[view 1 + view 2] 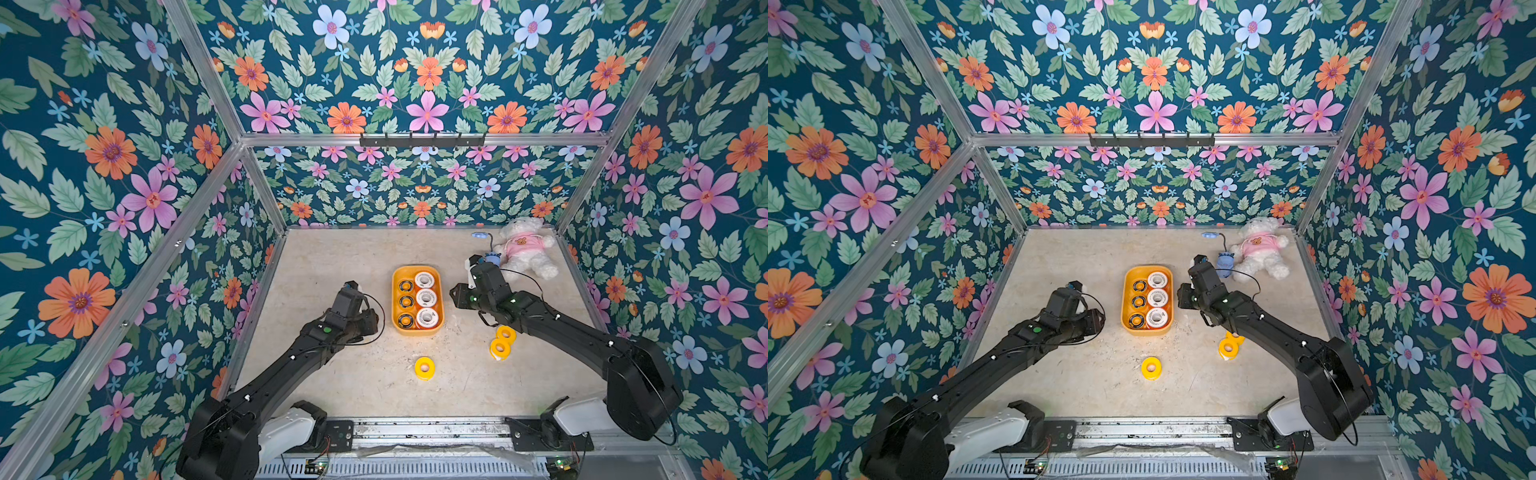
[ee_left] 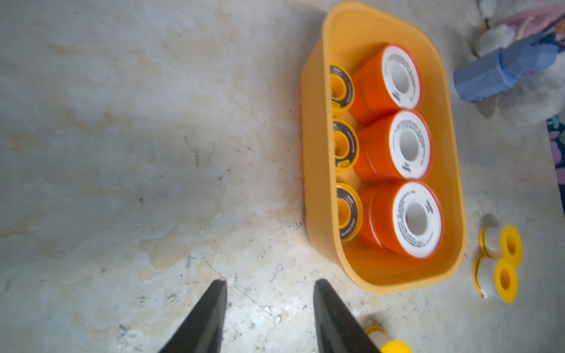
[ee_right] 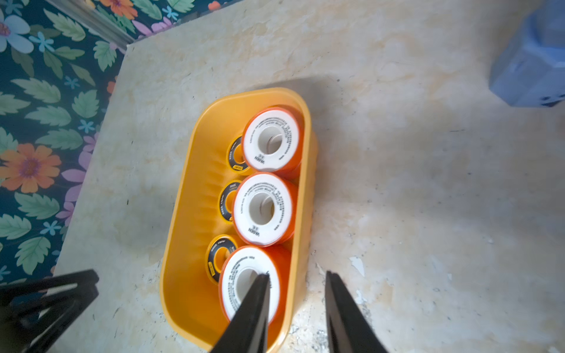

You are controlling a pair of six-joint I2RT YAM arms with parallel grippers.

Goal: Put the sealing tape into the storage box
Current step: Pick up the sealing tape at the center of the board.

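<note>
**Three yellow rolls of sealing tape lay outside the box, robot-side of both pincers**

The storage box (image 1: 417,268) sat mid-table, its long axis running away from the robot. It held white-faced rolls (image 1: 432,300) in one row and black-and-yellow rings (image 1: 401,302) in the other. The yellow rolls lay flat, holes up. A touching pair (image 1: 503,340) sat under the right forearm, and a single roll (image 1: 430,370) lay just off the left gripper (image 2: 270,281). That gripper and the right gripper (image 3: 296,275) were both parted and empty. The single roll was cut off in the left wrist view. How deep the white rolls were stacked could not be told.
</note>
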